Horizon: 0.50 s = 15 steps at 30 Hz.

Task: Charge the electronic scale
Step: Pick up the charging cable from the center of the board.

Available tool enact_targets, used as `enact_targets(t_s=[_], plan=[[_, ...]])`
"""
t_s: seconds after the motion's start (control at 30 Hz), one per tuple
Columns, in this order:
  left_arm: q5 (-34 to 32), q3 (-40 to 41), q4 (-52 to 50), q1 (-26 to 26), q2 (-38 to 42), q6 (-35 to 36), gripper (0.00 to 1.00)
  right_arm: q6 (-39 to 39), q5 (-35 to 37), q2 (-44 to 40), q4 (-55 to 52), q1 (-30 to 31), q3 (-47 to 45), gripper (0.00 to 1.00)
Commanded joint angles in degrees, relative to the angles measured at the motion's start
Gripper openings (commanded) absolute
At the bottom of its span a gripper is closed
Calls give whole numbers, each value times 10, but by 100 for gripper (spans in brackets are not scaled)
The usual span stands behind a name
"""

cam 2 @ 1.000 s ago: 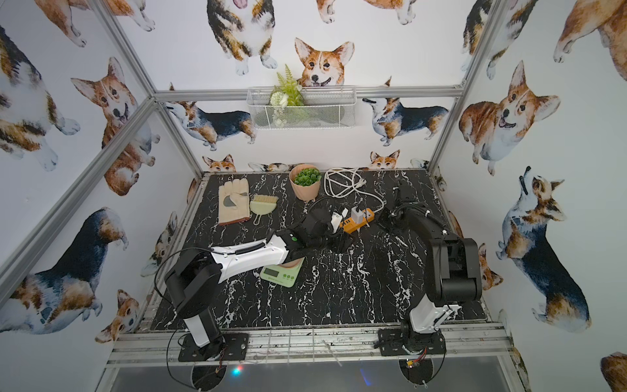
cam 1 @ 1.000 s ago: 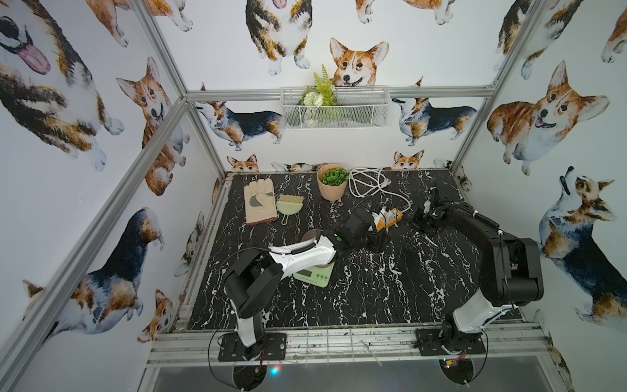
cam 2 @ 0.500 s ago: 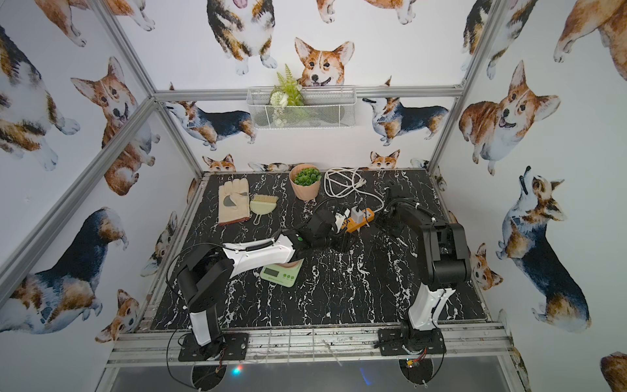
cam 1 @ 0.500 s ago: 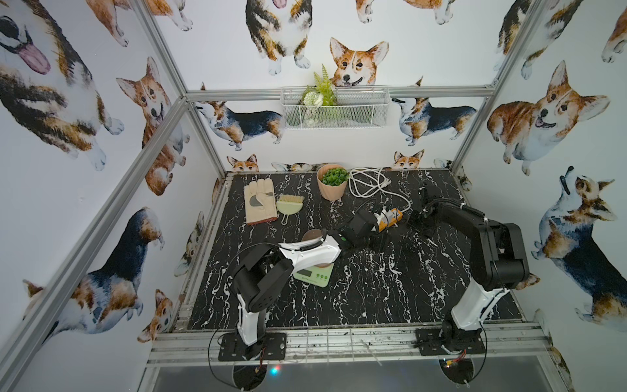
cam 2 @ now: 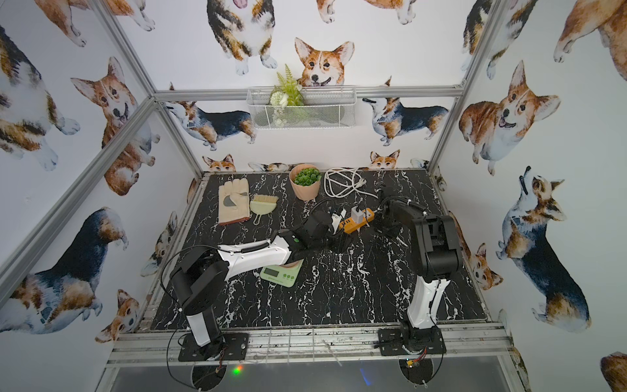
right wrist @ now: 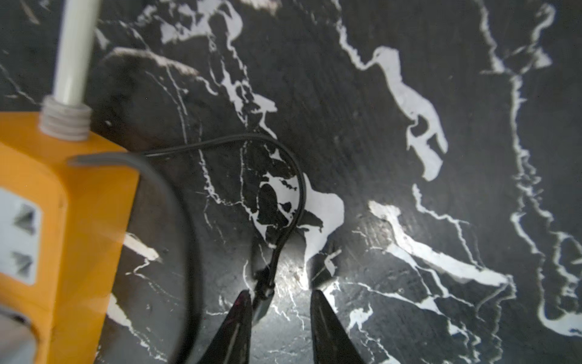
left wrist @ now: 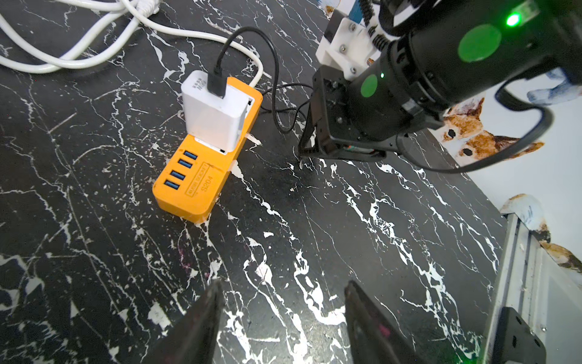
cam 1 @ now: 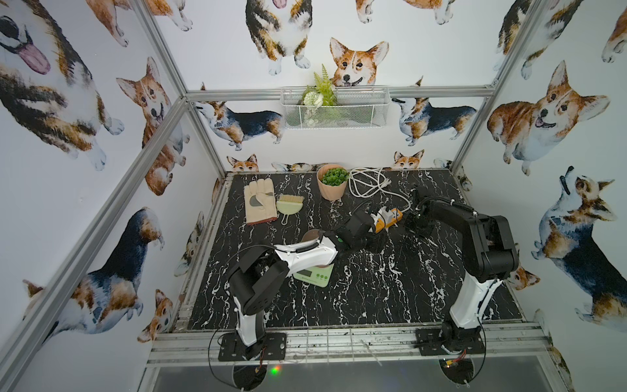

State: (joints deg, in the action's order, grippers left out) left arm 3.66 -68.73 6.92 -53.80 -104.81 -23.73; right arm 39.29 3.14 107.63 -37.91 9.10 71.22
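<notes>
Black table top (cam 1: 373, 298) with white streaks holds everything. Far on the left lie a tan glove (cam 1: 259, 200) and a little green brush (cam 1: 290, 205), seen only in both top views. Nearer, left of the middle, the electronic scale (cam 2: 281, 273) sits flat on the table. The white left arm (cam 2: 252, 259) reaches over its pink tray, and neither wrist view shows the scale. The left wrist view shows the left gripper (left wrist: 283, 286) with its fingers wide apart over bare table, holding nothing. Farther along lies the orange power strip (left wrist: 201, 170) with a white charger (left wrist: 214, 110) plugged into it. Only the right wrist view shows the loose end of the thin black cable (right wrist: 301, 192). The end lies between the parted fingers of the right gripper (right wrist: 280, 294), right beside one finger, and it is not squeezed.
</notes>
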Motion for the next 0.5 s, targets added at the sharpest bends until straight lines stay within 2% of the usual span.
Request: enact_targets(t_s=[0.0,0.2,0.37,0.47], plan=[[-7,6,9,3,10,4,64,18,7,9,0,2,-5,32],[-8,14,9,6,22,5,64,12,7,27,-1,3,4,26],[-5,11,10,6,19,4,64,8,9,20,1,3,-3,9],[0,7,11,6,14,2,64,9,4,12,4,4,-8,4]])
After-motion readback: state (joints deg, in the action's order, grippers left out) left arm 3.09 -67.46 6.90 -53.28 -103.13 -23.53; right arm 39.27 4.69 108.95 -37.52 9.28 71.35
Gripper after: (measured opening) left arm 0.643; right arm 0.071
